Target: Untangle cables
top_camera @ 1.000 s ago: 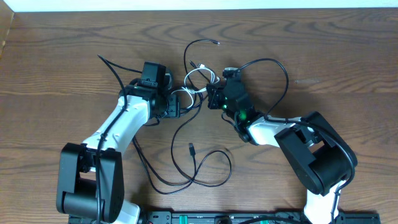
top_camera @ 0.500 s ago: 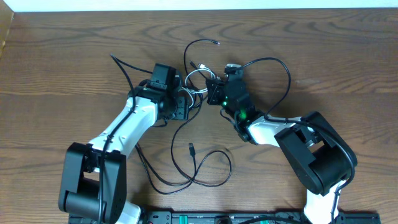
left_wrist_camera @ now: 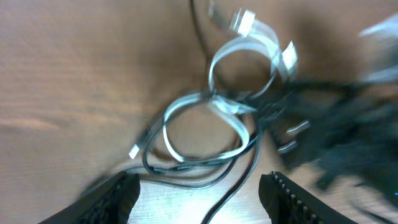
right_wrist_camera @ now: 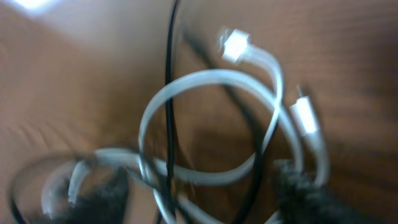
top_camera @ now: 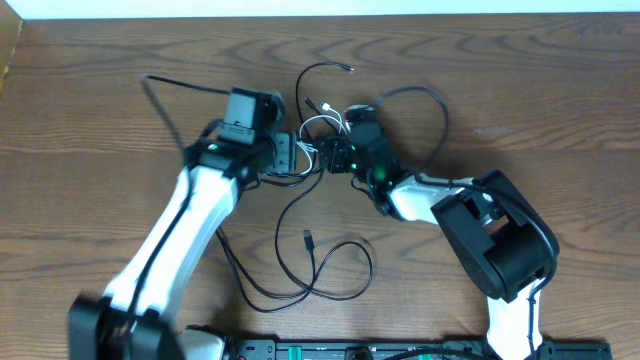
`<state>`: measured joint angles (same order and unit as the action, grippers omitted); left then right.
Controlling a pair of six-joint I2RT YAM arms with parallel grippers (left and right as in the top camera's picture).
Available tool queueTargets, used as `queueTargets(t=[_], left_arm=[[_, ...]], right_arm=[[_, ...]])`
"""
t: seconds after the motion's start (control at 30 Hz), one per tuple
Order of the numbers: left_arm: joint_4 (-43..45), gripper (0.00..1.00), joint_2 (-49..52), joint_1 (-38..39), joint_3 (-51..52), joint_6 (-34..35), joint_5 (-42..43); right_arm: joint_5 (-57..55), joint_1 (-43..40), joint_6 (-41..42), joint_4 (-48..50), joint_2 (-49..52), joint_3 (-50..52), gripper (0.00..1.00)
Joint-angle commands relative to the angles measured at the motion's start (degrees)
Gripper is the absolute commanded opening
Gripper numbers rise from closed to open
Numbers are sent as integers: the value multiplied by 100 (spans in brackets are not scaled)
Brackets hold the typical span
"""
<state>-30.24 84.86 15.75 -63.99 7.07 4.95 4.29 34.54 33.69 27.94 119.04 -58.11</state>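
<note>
The cables lie tangled at mid-table: a white cable coiled in small loops, knotted with thin black cables that run toward the front. My left gripper is open just left of the knot. In the left wrist view a black cable passes between its fingers, and the white cable loops lie just ahead. My right gripper faces it from the right, open. The right wrist view is blurred: white cable loops and a black strand lie between its dark fingers.
A black loop arcs behind the right arm. One thin strand ends in a silver-tipped plug further back. A loose plug lies inside the front loops. A dark rail runs along the front edge of the wooden table.
My right gripper has opened and shifted slightly left over the knot. My left arm has stretched out, lifting its open gripper up and back beside the white loops. The black loop behind the right arm shifted left.
</note>
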Motion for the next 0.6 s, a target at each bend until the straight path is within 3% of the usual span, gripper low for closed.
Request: queueTargets(t=[0.0,0.03,0.2,0.37,0.57], left_arm=[[-92,68,-608,-28,-166,-103,-118],[-103,68,-706,-28,-166,-101,-96],[-122,68,-1115,-22,-166,-98,199],[-299,68,-1287,-17,-166,-96,363],[-573,68,-1307,-17,-166,-98,361]], right_arm=[[796,37,-1316,-870,44,-669,92],[885,37,-1513,-1226,46,-844,99],[981,107,-1845,-2197,55,-1388,99],[988,210,-1958,-2527,55,-1421,99],[979,271,-2544,-3580,55,-1421,99]])
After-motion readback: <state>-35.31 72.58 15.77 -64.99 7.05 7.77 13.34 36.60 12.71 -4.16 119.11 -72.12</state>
